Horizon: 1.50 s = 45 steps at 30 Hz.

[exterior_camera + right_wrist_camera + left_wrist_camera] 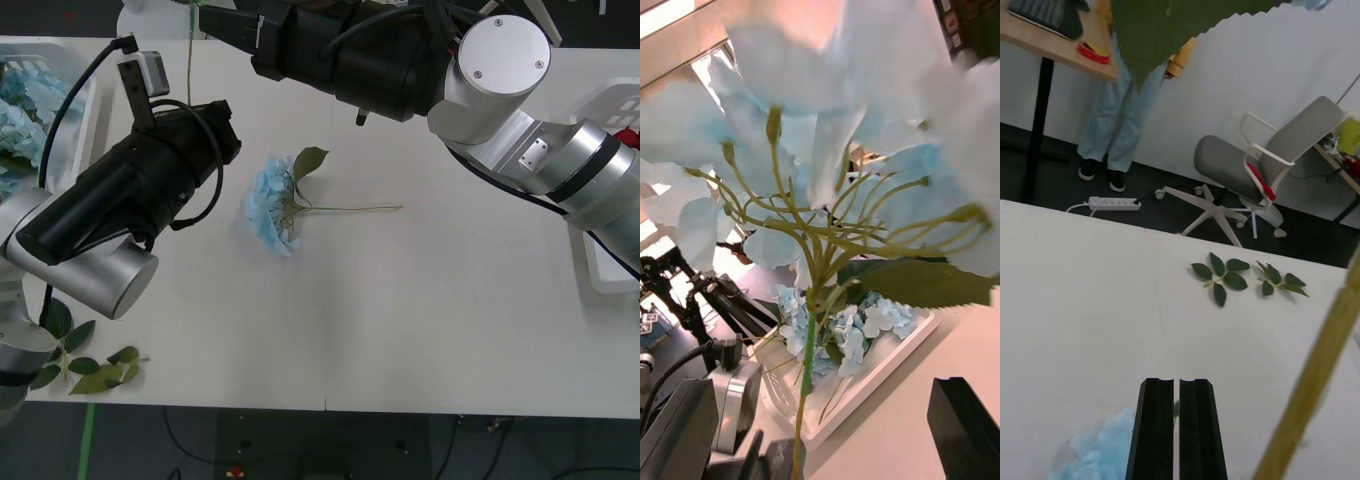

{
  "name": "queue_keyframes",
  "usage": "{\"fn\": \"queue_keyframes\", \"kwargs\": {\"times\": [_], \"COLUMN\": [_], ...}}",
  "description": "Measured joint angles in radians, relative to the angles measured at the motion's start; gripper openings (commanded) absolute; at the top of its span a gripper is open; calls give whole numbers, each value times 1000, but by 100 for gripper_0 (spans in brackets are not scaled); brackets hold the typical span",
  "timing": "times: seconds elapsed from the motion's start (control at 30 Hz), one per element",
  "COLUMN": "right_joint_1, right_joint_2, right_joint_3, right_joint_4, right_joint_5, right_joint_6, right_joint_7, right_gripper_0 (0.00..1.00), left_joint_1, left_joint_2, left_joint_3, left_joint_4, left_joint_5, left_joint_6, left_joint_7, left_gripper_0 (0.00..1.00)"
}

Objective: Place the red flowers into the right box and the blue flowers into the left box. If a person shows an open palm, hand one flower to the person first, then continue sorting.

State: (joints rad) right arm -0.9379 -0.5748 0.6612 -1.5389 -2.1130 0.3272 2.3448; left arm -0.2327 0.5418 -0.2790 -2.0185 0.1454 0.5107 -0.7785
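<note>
Pale fluffy blue flower (827, 135) hung between the wide-open right fingers while another (273, 205) lay unsorted on the white table (400, 320), left fingers (1178, 427) pressed together.

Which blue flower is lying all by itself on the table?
The blue flower lying on its side in the middle of the table, stem pointing toward the robot's right. The other blue flowers are piled in the left box.
</note>
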Motion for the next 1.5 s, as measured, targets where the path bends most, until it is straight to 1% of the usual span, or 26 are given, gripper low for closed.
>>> {"fn": "queue_keyframes", "kwargs": {"times": [0.1, 0.23, 0.4, 0.53, 0.6, 0.73, 0.83, 1.0, 1.13, 1.2, 1.3, 1.4, 1.5], "right_joint_1": [0, 0, 0, 0, 0, 0, 0, 0, 0, 0, 0, 0, 0], "right_joint_2": [0, 0, 0, 0, -1, -4, -6, -24, -57, -74, -96, -119, -143], "right_joint_3": [0, 0, 0, 0, 0, 0, 0, -2, -5, -10, -17, -20, -22], "right_joint_4": [0, 0, 1, 1, 1, 1, 1, 1, 1, 1, 1, 1, 1], "right_joint_5": [0, 0, 0, -1, -1, -2, -2, -2, -2, -2, -1, -1, 1], "right_joint_6": [-2, -4, -6, -6, -6, -6, -5, 47, 109, 134, 151, 173, 199], "right_joint_7": [0, 0, 0, 0, 0, 0, 1, 1, 2, 3, 10, 12, 17], "right_gripper_0": [85, 86, 86, 86, 86, 86, 86, 86, 86, 86, 86, 86, 86], "left_joint_1": [53, 154, 320, 458, 518, 616, 662, 675, 668, 645, 584, 521, 488], "left_joint_2": [57, 176, 362, 494, 536, 576, 607, 662, 694, 704, 705, 705, 705], "left_joint_3": [64, 152, 265, 386, 469, 640, 711, 710, 660, 608, 507, 410, 362], "left_joint_4": [-1, -7, -26, -38, -51, -64, -47, 83, 204, 266, 343, 404, 447], "left_joint_5": [35, 136, 285, 420, 465, 507, 510, 510, 502, 474, 404, 396, 396], "left_joint_6": [-1, -2, -2, 12, 81, 240, 313, 305, 239, 222, 219, 217, 207], "left_joint_7": [33, 44, 44, 45, 45, 45, 45, 45, 45, 45, 45, 45, 45], "left_gripper_0": [0, 0, 0, 0, 0, 0, 0, 0, 0, 0, 0, 0, 0]}}
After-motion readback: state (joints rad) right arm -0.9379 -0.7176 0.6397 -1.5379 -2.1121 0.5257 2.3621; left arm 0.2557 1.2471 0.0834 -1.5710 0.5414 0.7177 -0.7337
